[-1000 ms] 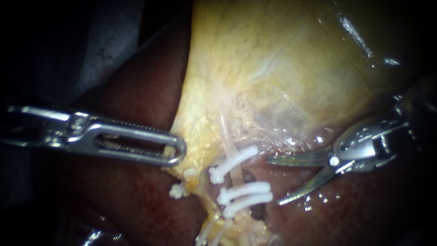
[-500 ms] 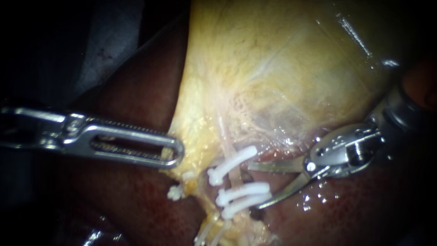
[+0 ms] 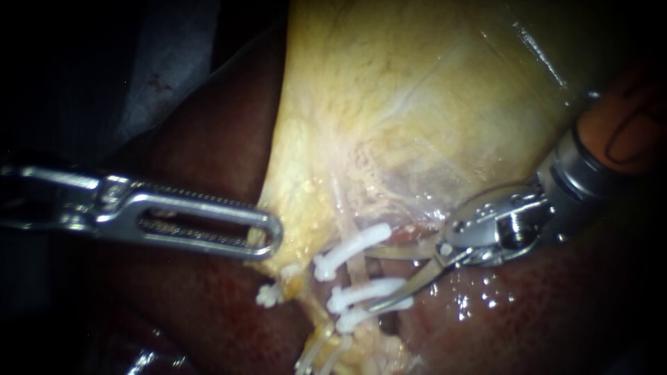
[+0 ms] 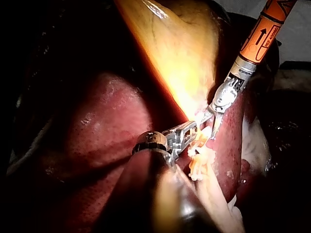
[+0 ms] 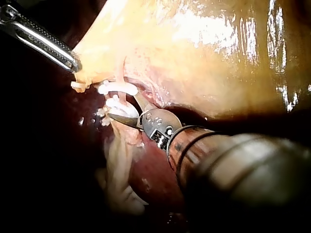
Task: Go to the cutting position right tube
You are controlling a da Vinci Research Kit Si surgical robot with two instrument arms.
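Note:
In the endoscope view a pale tube (image 3: 356, 267) runs down from the yellow gallbladder (image 3: 417, 104) and carries three white clips: one above (image 3: 351, 250), two below (image 3: 368, 292). My right instrument (image 3: 372, 279), with curved blades, stands open. One blade lies just under the upper clip, the other across the front of the lower pair, and the tube passes between them. The right wrist view shows the same blades (image 5: 125, 108) at the clips (image 5: 114, 88). My left instrument (image 3: 267, 235) has slotted jaws and is shut on the gallbladder's lower left edge. It also appears in the left wrist view (image 4: 187, 132).
Dark red liver (image 3: 208, 319) lies under and around the gallbladder. A short clipped stump (image 3: 267, 295) sits left of the tube. More pale strands with clips (image 3: 319, 351) hang below. The right instrument's orange-banded shaft (image 3: 618, 132) enters from the upper right.
My right instrument has moved left, from beside the clips to having its open blades around the tube between them. The left instrument has kept its hold and place.

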